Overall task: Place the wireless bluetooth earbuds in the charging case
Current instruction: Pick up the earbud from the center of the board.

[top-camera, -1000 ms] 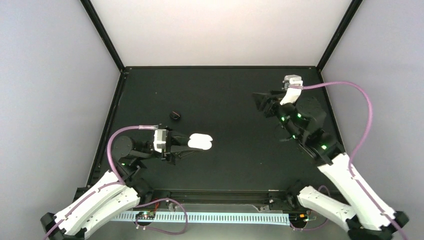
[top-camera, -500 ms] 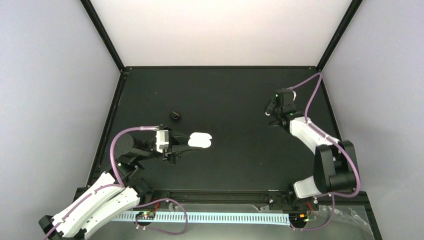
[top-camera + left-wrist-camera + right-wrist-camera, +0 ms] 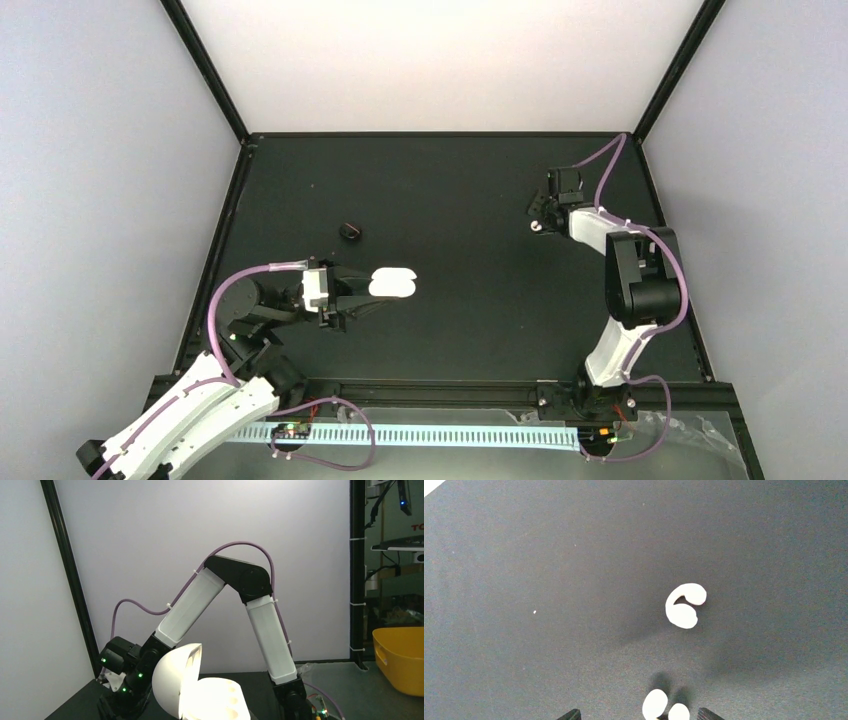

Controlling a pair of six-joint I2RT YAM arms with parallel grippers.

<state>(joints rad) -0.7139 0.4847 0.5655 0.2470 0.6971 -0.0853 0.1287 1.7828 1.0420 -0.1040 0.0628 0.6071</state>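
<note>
Now, your right gripper (image 3: 636,715) points down at the black table (image 3: 524,555) with its fingers wide apart and nothing held. Right between the fingertips, at the bottom edge of the right wrist view, sit two white round bits (image 3: 666,707). They look like part of an earbud, but most of it is cut off, so you cannot be sure. A little farther ahead of the fingers lies a white curled earbud (image 3: 684,607). It is flat on the table and touches nothing.

Pick one bud only. Come straight down so one finger lands on each side of it. Close softly, because it is small and smooth and could pop out. Then lift it before you move across.

Far off, well apart from the right fingers, your left gripper (image 3: 362,292) is clamped on the charging case (image 3: 400,282), which is open.

Only the right wrist view shows the bud's curled shape; from the top it is just a tiny white dot by the fingers. Only the top view shows how far the case is, and a small black round thing (image 3: 350,231) beyond the left fingers. The left wrist view shows the lid standing up and round holes in the lower half, but not its own fingers.
</note>
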